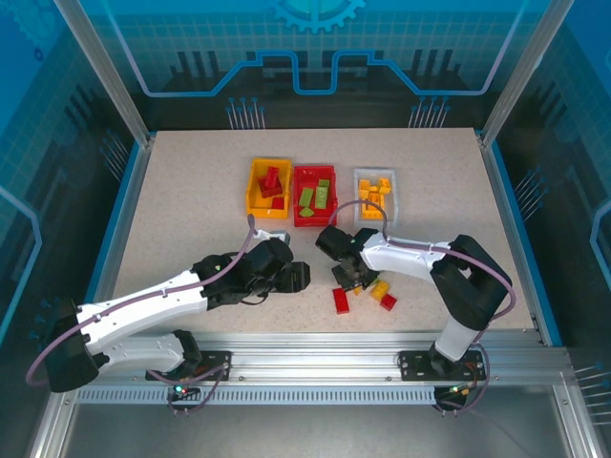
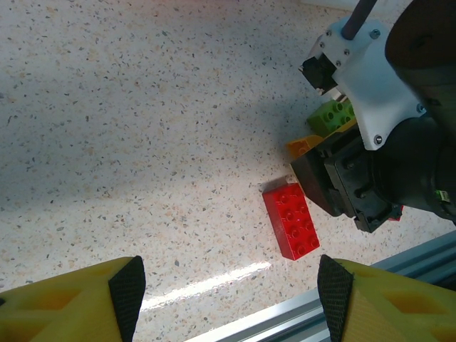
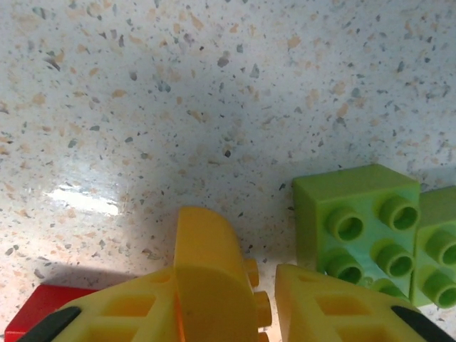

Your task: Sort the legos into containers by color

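Right pincer [image 3: 228, 313] straddles yellow brick [image 3: 210, 263] bound for white bin [image 1: 375, 207]; whether clamped, cannot tell. Left pincer [image 2: 226, 285] gapes empty, parked clear.

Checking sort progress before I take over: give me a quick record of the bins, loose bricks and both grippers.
yellow-orange bin: red bricks
red bin: light green bricks
white bin: yellow-orange bricks
left gripper: open, empty
right gripper: closing on yellow-orange brick
loose on table: red brick, light green brick, a few others by the right gripper
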Robot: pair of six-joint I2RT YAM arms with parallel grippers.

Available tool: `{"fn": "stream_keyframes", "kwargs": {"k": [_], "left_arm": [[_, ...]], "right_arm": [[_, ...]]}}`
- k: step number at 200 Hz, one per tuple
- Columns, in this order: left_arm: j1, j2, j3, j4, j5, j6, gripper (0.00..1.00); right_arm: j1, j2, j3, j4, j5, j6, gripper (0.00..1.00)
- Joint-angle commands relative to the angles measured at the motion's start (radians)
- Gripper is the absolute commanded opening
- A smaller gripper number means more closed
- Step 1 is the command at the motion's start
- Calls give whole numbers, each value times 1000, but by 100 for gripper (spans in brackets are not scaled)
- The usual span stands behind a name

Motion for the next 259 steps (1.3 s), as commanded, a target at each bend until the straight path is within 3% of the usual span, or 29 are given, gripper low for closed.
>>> {"fn": "stream_keyframes", "kwargs": {"k": [1, 47, 90, 130, 177, 209, 259], "left_arm": [[-6, -18, -16, -9, -4, -7, 69], [-6, -38, -36, 114, 80, 14, 70], [0, 0, 44, 234, 152, 48, 72], [23, 117, 154, 252, 191, 72, 73], [25, 181, 187, 233, 200, 65, 73], [23, 203, 177, 219, 215, 52, 73], [-20, 307, 193, 173, 231, 34, 72]], "right_arm": [[-13, 13, 15, 18, -15, -3, 33], [-31, -88, 57, -42, 70, 25, 23], [-214, -195, 180, -75, 67, -4, 23], [-403, -33, 379, -32, -31, -49, 22], [-504, 253, 676, -62, -113, -95, 22], [-529, 362, 774, -109, -143, -93, 25], [-528, 259, 715, -87, -109, -86, 48]]}}
